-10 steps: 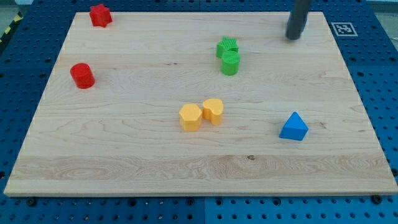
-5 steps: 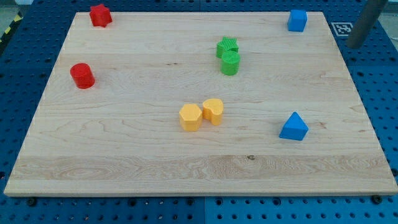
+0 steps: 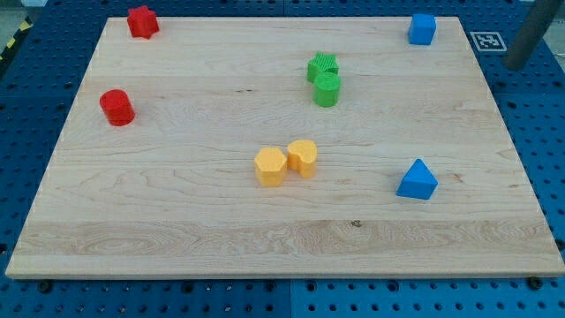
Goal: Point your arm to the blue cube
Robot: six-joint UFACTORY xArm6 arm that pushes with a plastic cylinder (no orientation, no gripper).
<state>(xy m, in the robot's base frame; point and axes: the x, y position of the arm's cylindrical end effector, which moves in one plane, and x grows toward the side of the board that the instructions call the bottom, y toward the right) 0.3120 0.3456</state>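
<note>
camera view | my tip (image 3: 514, 64) sits off the board (image 3: 177, 221), past its top-right corner; no fingers, bare rod | blue cube (image 3: 422, 28) at top-right corner | step: still, after moving right, away from the cube | next: slide left to the cube

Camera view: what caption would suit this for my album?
My tip rests off the board, right of the blue cube.

a pale wooden board (image 3: 177, 221) lies on a blue pegboard surface (image 3: 26, 106) (rows of small holes), under even light, with a black-and-white marker (image 3: 486, 41) top right.
</note>
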